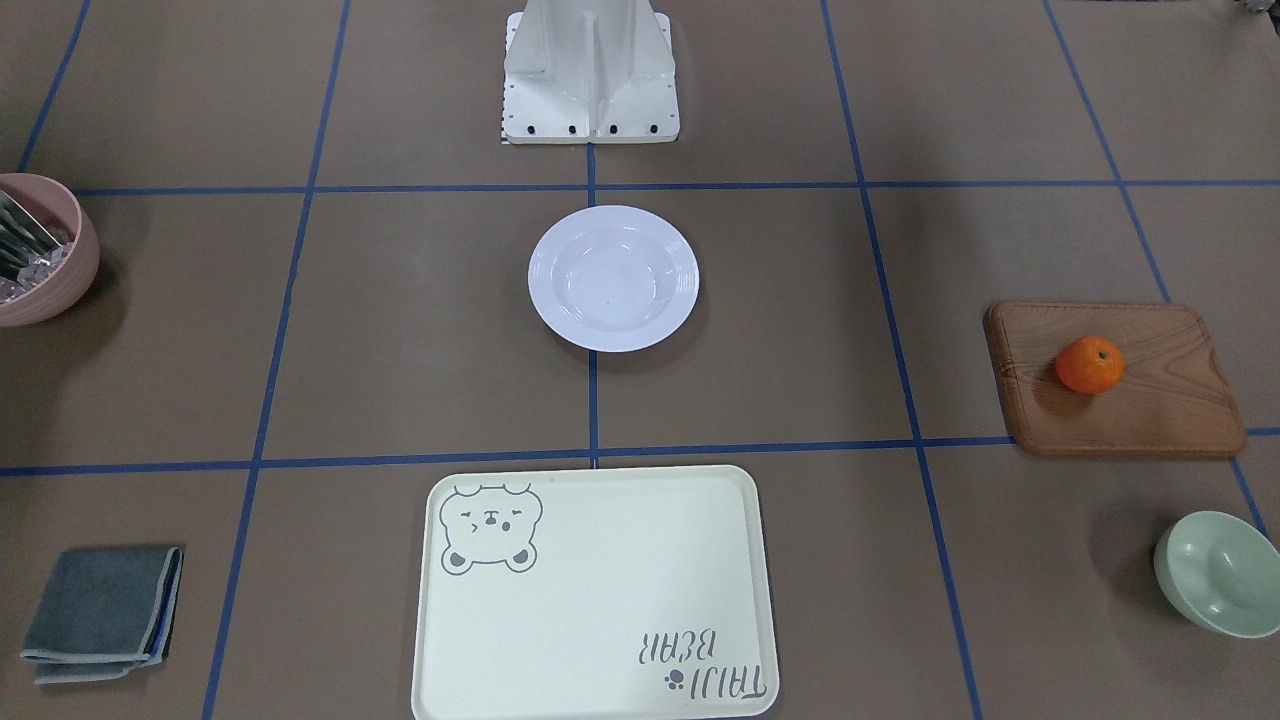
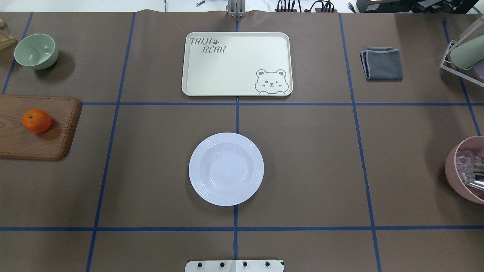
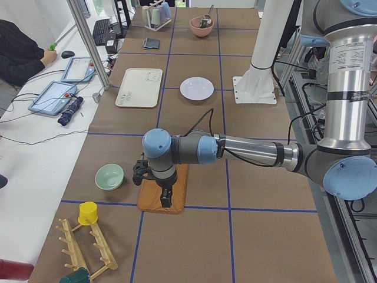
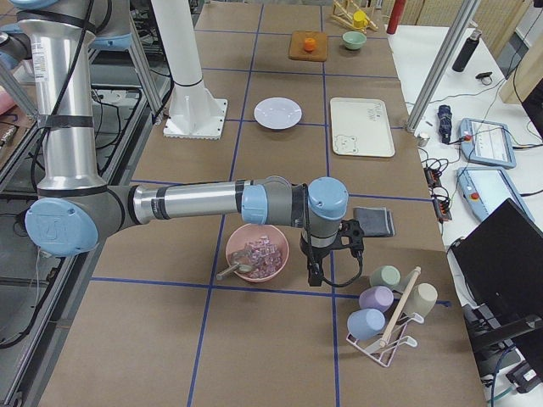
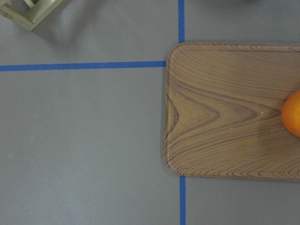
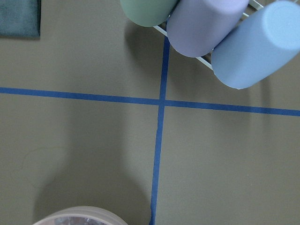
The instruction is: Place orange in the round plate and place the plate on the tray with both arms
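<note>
Wooden board [image 3: 180,190] beneath left gripper [image 3: 166,200], orange [image 5: 293,113] offset

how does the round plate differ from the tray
The round plate is circular and glossy white; the tray is rectangular and pale cream. The plate is plain with a ribbed rim; the tray carries a bear drawing and lettering. The tray is larger than the plate. Both are empty.

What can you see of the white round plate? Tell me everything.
The round plate is glossy white with a deep well and wide ribbed rim. It sits upright and empty on the brown table, over a blue tape line, between the robot's base and the tray. Nothing else touches it.
</note>
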Robot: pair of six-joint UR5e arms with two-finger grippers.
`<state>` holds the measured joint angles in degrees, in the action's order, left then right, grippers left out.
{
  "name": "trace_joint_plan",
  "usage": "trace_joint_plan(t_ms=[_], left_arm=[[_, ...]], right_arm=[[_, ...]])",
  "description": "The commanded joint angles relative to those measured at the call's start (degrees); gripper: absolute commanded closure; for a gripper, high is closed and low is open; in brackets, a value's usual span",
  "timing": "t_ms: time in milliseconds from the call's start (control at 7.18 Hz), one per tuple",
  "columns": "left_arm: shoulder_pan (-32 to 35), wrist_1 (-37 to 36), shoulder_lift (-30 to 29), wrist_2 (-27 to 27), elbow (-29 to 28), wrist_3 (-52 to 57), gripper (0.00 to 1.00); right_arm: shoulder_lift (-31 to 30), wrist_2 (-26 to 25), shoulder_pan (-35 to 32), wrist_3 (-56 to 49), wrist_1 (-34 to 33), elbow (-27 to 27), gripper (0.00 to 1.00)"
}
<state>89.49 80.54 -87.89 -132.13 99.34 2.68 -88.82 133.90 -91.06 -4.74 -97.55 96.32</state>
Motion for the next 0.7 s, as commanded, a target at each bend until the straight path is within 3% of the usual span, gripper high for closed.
trace_joint_plan(t_ms=[0, 557], left_arm=[[-0.28, 0.05, -0.52, -0.05, -0.46, -0.13, 0.02], [-1.33, 5.32, -0.70, -0.67, 0.41, -0.22, 0.02]], right_arm=[[-0.04, 0.04, 0.00, 0.00, -0.01, 0.00, 0.00], [0.49, 0.13, 0.00, 0.09, -0.10, -0.08, 0.00]])
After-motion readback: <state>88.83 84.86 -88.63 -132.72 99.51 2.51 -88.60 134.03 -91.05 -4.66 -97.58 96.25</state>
